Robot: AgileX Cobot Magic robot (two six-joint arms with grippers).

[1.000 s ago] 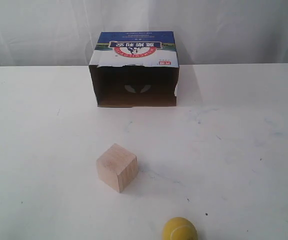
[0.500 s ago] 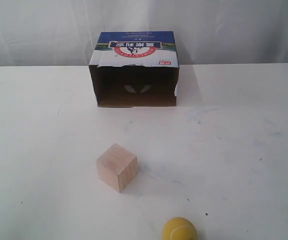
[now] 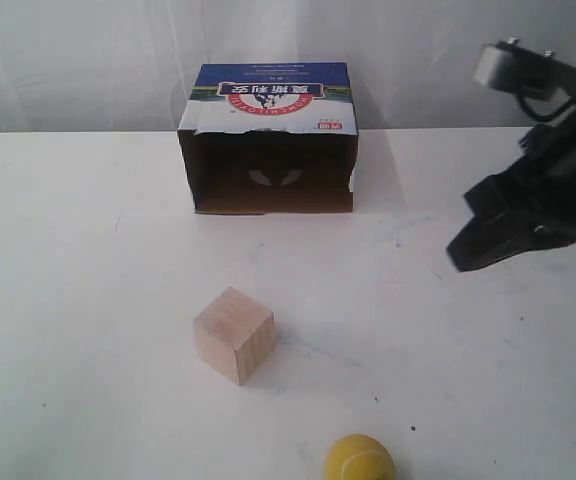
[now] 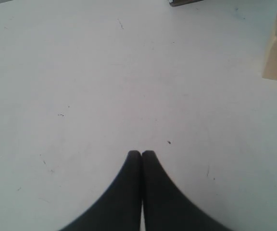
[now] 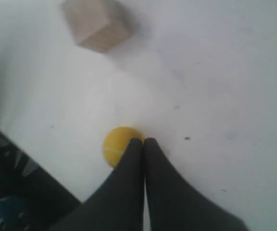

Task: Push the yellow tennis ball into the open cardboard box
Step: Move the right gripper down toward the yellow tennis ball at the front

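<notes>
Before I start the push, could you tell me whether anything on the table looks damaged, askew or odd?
The open cardboard box lies on its side, its print upside down in the exterior view, and the rim of its opening looks ragged, as if torn. The wooden cube sits turned at an angle. Nothing is spilled.

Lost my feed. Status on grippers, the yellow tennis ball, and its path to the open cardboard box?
Left gripper, right gripper shut, both empty. Yellow tennis ball untouched, far from open cardboard box. Pale wooden cube sits near its path.
</notes>
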